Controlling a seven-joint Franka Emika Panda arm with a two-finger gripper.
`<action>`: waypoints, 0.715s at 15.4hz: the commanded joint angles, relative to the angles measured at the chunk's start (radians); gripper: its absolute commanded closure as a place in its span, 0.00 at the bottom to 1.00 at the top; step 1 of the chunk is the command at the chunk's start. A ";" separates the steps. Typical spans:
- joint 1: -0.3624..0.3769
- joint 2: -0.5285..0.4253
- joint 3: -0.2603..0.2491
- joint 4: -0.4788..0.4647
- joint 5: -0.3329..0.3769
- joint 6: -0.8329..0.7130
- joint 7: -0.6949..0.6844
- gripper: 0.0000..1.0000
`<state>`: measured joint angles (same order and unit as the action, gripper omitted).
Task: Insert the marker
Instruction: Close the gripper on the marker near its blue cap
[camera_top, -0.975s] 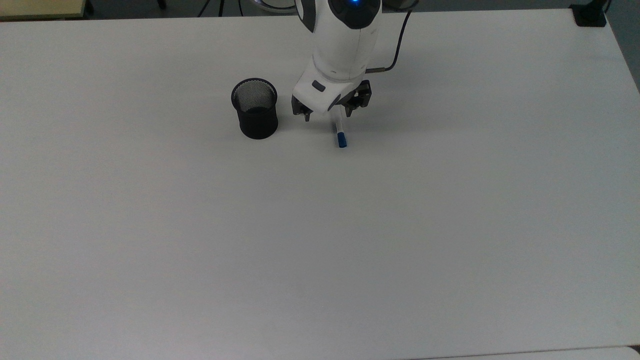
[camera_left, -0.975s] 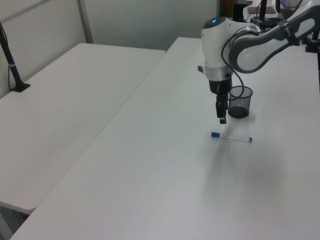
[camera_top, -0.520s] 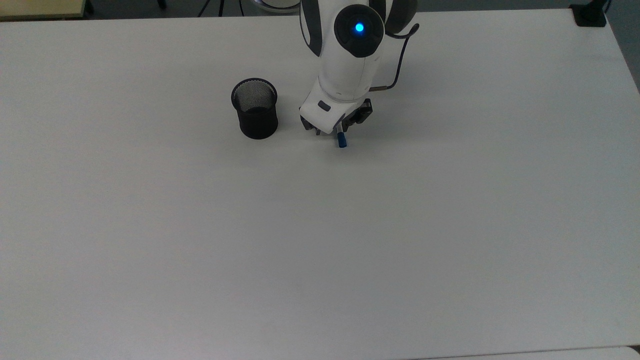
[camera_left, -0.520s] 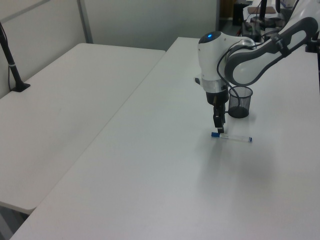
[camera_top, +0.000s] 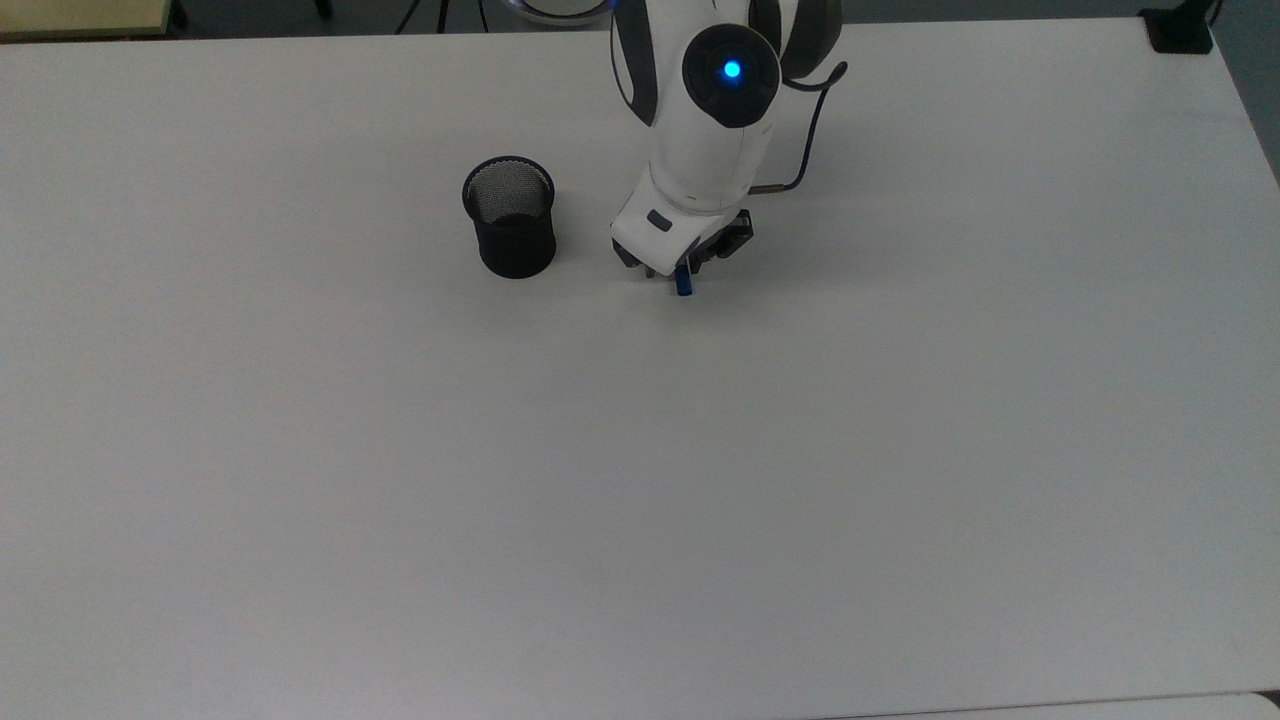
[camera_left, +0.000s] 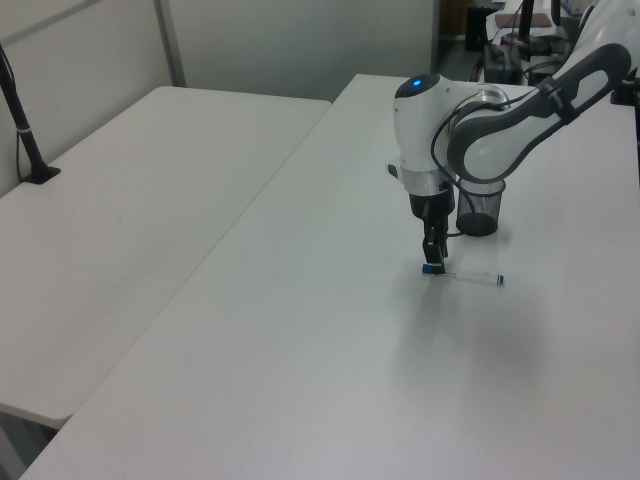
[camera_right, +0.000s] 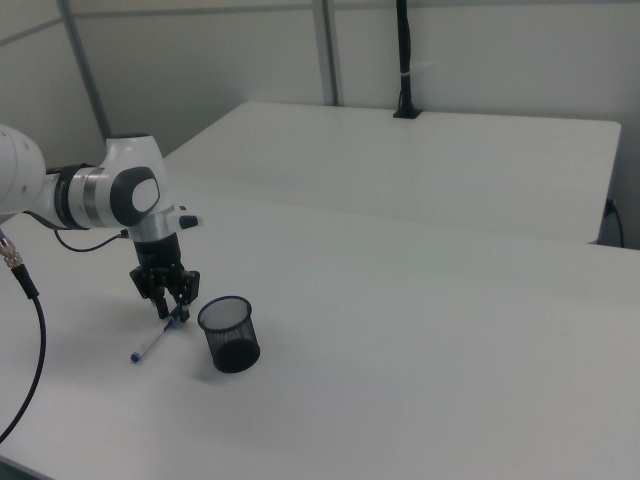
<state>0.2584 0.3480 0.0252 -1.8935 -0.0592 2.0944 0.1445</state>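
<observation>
White plastic barrel flat on the table (camera_top: 900, 450): that is your marker (camera_left: 465, 276), lying with its blue cap toward the left view's left, and the gripper (camera_right: 167, 303) has come down over that capped end. A second ago it hung above the barrel; half a second ago it was lower; now its fingertips sit at table level, straddling the marker just behind the cap. In the top view only the blue cap (camera_top: 683, 284) pokes out from under the wrist, at about 6 o'clock from it.

The jaws stand apart, one finger either side of the barrel, with nothing clamped yet. The marker itself has not shifted. So you are, by my reading, at the end of the descent and the grasp is next; lifting and insertion remain.

The black mesh cup (camera_top: 510, 218) stands upright and empty at about 9 o'clock from the gripper in the top view, near but apart.

No brand, label or writing is legible on the marker, cup or arm; the arm (camera_top: 722, 110) shows just a glowing blue light.
</observation>
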 joint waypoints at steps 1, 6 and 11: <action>0.022 0.009 -0.008 0.002 0.005 0.021 0.123 0.52; 0.013 0.005 -0.008 0.010 0.015 0.023 0.148 0.87; 0.010 0.003 -0.008 0.010 0.016 0.049 0.148 0.96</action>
<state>0.2641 0.3565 0.0226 -1.8790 -0.0590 2.1048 0.2806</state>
